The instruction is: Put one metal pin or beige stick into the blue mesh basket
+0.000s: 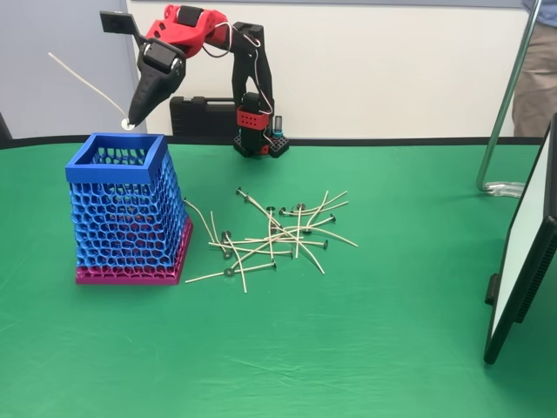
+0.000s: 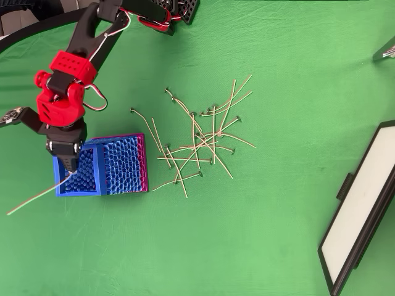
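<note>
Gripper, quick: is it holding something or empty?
Gripper: closed on one beige stick, held above the blue mesh basket.

Matt plastic blue mesh basket (image 1: pixel 124 213) on green cloth (image 1: pixel 348 348)

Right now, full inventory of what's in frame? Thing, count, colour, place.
held stick: one, beige, pinched at its lower end by the gripper, slanting up and left above the basket in the fixed view
blue mesh basket: one, blue honeycomb mesh with magenta base, left side of the table
loose sticks: a tangled pile, too overlapped to count, beige with dark heads, on the cloth right of the basket
table cloth: one, green, under everything
black case: one, behind the arm's base, by the wall
screen: one, black frame, right edge
metal stand: one, silver, back right
person: one, partly seen, top right corner
gripper: one, black on a red arm, shut on the stick above the basket's rim
</note>
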Controlling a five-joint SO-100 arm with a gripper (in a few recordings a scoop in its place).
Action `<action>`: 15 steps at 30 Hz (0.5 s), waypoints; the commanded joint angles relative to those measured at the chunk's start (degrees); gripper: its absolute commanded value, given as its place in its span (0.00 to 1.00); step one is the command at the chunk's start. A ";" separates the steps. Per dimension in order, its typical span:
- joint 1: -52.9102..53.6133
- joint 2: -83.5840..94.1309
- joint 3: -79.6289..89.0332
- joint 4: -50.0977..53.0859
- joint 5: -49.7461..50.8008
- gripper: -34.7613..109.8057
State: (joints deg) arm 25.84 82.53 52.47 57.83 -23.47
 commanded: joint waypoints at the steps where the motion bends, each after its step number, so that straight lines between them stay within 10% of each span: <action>1: 1.05 1.93 -1.93 -1.49 0.97 0.25; 15: 2.02 2.90 -2.37 -3.78 0.70 0.38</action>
State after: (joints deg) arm 27.25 82.53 52.47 55.72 -22.68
